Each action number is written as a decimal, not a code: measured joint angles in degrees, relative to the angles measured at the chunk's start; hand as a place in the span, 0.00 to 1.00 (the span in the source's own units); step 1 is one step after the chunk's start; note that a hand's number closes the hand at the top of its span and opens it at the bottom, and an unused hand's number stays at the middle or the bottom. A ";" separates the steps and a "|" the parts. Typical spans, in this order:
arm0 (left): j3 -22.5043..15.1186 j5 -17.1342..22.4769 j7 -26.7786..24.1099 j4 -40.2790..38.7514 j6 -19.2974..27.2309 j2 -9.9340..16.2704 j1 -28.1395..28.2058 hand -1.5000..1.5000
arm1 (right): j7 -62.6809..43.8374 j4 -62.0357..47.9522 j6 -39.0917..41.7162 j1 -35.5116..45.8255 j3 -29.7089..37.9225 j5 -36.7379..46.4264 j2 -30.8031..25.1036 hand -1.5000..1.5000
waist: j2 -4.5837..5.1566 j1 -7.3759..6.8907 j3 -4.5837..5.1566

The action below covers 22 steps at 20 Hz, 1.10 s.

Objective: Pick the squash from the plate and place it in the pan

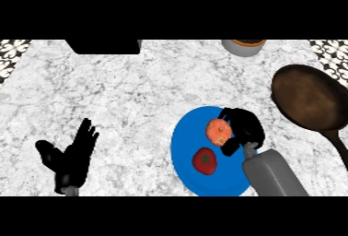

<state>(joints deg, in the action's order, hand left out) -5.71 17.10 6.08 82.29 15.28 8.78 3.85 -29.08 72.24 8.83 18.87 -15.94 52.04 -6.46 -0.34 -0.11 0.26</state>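
Note:
A blue plate (183, 152) lies on the marble counter right of centre. On it sits an orange squash (218, 130) in its upper part, with a red tomato (205, 161) below it. My right hand (245, 126) is over the plate's right side, its fingers and thumb curled round the squash's right flank. The dark brown pan (309, 99) lies at the right, its handle running down toward the lower right edge. My left hand (71, 154) rests open at the lower left, fingers up, far from the plate.
A black block (102, 46) sits at the counter's far edge left of centre. A grey pot with an orange rim (243, 46) stands at the far edge, up left of the pan. Patterned tiles show at both upper corners.

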 measured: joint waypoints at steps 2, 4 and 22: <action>0.84 0.05 -0.10 -0.28 -1.10 0.03 0.10 0.50 | 1.08 -1.04 -0.71 0.51 0.54 0.96 0.51 1.00 | -0.03 0.00 0.02; 1.53 -0.26 -0.98 -2.27 -1.42 -0.58 -1.12 0.50 | 2.80 -2.79 -1.77 0.86 1.09 1.63 0.53 1.00 | -0.13 -0.02 0.06; 0.85 -2.24 -0.46 0.21 -0.19 -2.47 1.23 0.50 | 9.32 28.88 -7.56 -16.28 -10.08 13.59 -8.56 1.00 | -0.12 1.01 -0.21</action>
<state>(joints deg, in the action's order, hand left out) -4.85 14.86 5.62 82.50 15.10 6.31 5.09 -19.76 101.11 1.28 2.59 -26.02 65.63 -15.02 -0.46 0.90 0.05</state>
